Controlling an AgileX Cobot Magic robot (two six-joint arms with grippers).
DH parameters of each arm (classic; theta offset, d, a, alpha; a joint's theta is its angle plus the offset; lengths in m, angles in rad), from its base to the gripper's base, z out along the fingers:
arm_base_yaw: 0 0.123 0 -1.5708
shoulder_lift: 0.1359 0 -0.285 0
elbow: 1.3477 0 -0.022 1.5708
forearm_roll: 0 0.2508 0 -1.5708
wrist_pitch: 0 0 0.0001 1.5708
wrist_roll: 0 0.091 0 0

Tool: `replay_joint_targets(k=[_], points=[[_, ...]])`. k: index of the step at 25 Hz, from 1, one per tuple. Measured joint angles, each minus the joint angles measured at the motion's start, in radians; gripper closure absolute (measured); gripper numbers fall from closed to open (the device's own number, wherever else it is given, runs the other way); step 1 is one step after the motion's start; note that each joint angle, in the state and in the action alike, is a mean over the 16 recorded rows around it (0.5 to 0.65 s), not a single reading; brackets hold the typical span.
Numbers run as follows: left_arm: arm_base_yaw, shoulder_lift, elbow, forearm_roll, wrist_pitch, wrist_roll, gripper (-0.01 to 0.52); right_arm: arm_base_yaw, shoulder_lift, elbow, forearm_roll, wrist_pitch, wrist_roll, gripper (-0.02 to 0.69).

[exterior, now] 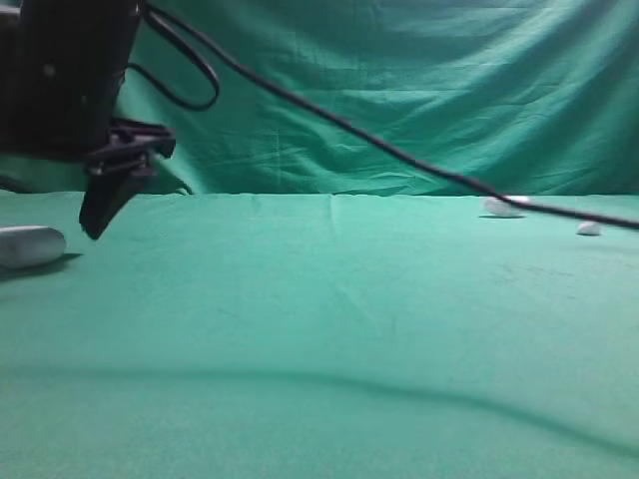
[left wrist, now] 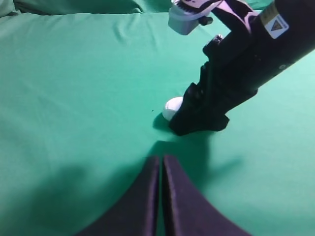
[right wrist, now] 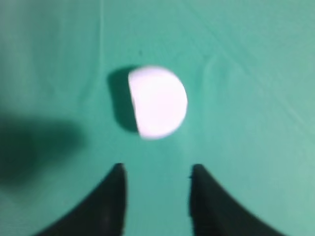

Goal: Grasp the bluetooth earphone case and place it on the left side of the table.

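The bluetooth earphone case (exterior: 30, 246), white and rounded, lies on the green table (exterior: 329, 329) at the far left edge. My right gripper (exterior: 95, 228) has reached across and hangs tip-down just right of the case, a little above the cloth. In the right wrist view the case (right wrist: 157, 102) lies free just ahead of the right gripper (right wrist: 157, 169), whose jaws are open and empty. In the left wrist view the case (left wrist: 172, 108) peeks out behind the right gripper (left wrist: 197, 125). My left gripper (left wrist: 161, 164) is shut and empty above bare cloth.
A small white half-dome piece (exterior: 502, 207) and a tiny white pebble-like piece (exterior: 589, 229) lie at the far right back. A black cable (exterior: 399, 152) runs from the right arm across to the right edge. A green curtain (exterior: 399, 90) hangs behind.
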Motion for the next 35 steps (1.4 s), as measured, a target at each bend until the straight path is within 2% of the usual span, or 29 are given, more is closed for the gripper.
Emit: replay_joint_targets(k=[4, 8, 14, 23, 29, 35], points=[[0.0, 0.0, 0.0, 0.0, 0.0, 0.0, 0.514, -0.007, -0.086, -0.027, -0.003, 0.111, 0.025, 0.586], [0.0, 0.0, 0.0, 0.0, 0.0, 0.0, 0.514, -0.03, -0.196, 0.013, -0.008, 0.15, 0.036, 0.653], [0.0, 0.0, 0.0, 0.0, 0.0, 0.0, 0.514, -0.094, -0.404, 0.193, -0.011, 0.159, 0.04, 0.665], [0.0, 0.0, 0.0, 0.0, 0.0, 0.0, 0.514, -0.188, -0.761, 0.597, -0.008, 0.101, 0.044, 0.665], [0.0, 0.0, 0.0, 0.0, 0.0, 0.0, 0.514, -0.205, -0.975, 0.818, 0.008, 0.03, 0.044, 0.665], [0.0, 0.0, 0.0, 0.0, 0.0, 0.0, 0.514, -0.206, -1.133, 0.936, 0.02, 0.003, 0.001, 0.665]])
